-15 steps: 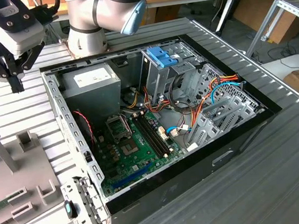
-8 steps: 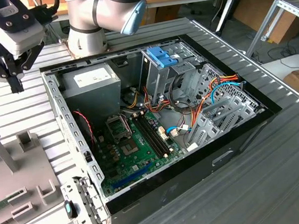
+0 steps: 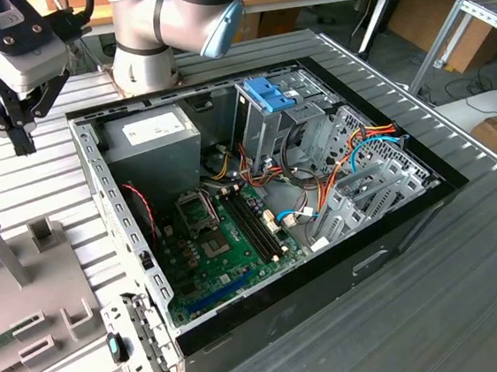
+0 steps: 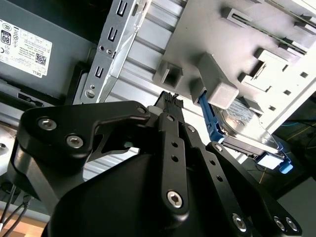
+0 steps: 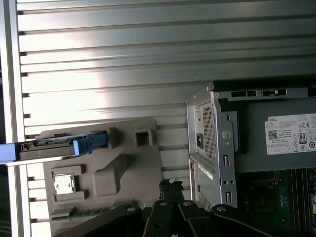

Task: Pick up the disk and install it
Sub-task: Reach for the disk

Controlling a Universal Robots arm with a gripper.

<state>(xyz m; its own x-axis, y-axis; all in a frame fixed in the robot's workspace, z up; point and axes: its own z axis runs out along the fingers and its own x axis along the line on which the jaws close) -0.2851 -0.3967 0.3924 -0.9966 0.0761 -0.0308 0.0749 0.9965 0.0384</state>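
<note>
Upper left in the exterior view, the gripper (image 3: 21,139) hangs, claw together, empty, near the grey holder (image 4: 207,29) carrying the disk (image 4: 247,131).

White label (image 5: 291,134) w/ codes & marks on PSU box (image 5: 252,138).

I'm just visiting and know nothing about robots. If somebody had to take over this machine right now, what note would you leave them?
Gripper: shut, holding nothing, hanging between the grey holder and the computer case.
Disk: standing on edge in the grey holder, blue rails on, apart from the gripper.
Computer case: lying open.
Done: nothing that shows.
Left: the disk is not yet picked up and not yet installed.
</note>
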